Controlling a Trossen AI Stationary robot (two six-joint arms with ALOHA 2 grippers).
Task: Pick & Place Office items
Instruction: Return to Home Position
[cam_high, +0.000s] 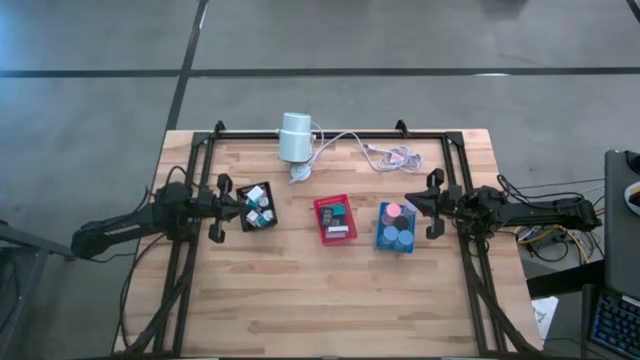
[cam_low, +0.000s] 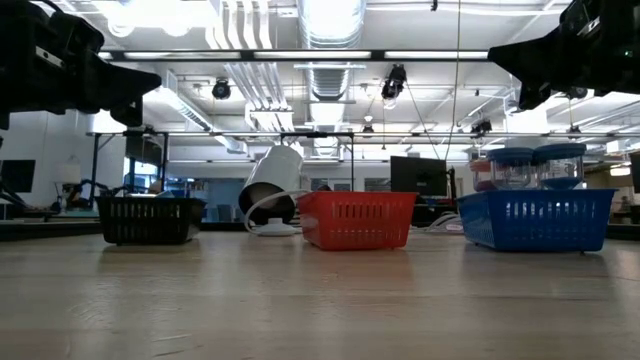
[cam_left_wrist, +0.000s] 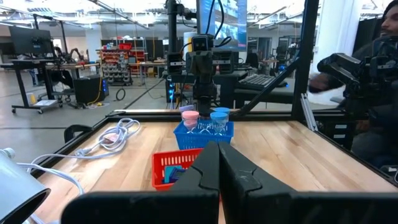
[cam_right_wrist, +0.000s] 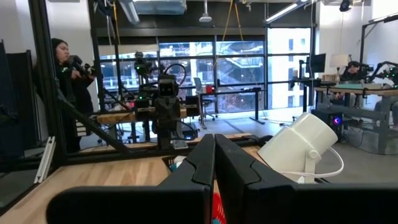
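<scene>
Three trays mid-frame hold office items (cam_high: 256, 196): black tray (cam_high: 243, 216), red tray (cam_high: 319, 224), blue tray (cam_high: 378, 240). Left gripper (cam_high: 228, 206) and right gripper (cam_high: 420, 206) clenched, empty, flanking row. Pieces likely light, rigid, slippery; pinch across flat sides.

Two grippers show: the left gripper (cam_left_wrist: 218, 149) and the right gripper (cam_right_wrist: 214, 140). Three trays lie between them: one black tray (cam_low: 150, 220) just ahead of the left gripper, one blue tray (cam_low: 535, 218) just ahead of the right gripper, and one red tray (cam_low: 355, 220) midway between the two. The blue tray holds about four round lids (cam_high: 393, 210) — one pink, the rest blue or dark. The teal and white pieces (cam_high: 258, 205) in the black tray number about four. One white cylinder (cam_high: 296, 137) and one cable bundle (cam_high: 390, 155) lie off to the side of both grippers.
</scene>
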